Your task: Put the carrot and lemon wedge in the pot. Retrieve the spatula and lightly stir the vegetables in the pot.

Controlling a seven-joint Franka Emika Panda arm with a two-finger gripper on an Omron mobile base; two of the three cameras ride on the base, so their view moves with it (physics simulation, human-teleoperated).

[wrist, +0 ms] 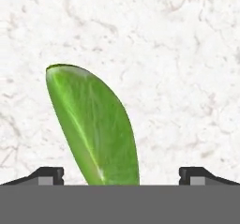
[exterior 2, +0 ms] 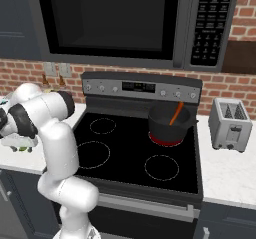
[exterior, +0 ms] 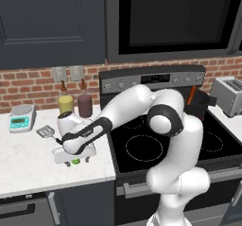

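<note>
1. The claw point(wrist: 120, 178) stands wide, its two tips far apart at the bottom of the hand view, gripping nothing.
2. The lemon wedge point(wrist: 93, 129) lies flat on the white marble counter point(wrist: 187, 78) between the tips, touching neither, its pointed end toward the hand.
3. The left base view shows what the hand view cannot: the claw point(exterior: 75, 160) points down at the counter point(exterior: 28, 163) left of the stove point(exterior: 142, 149), with a speck of green wedge point(exterior: 75, 161) under it.
4. Just far-left of the hand lies the spatula point(exterior: 46, 132), head away from the stove.
5. Farther back stand a yellow bottle point(exterior: 65, 102), a dark red bottle point(exterior: 85, 102) and a scale point(exterior: 21, 117).
6. The right base view gives the clearest look at the pot point(exterior 2: 169, 125): it sits on the far right burner, glowing red beneath, with the carrot point(exterior 2: 176, 113) leaning inside, its tip above the rim.
7. A toaster point(exterior 2: 230, 124) stands right of the stove point(exterior 2: 125, 158).
</note>
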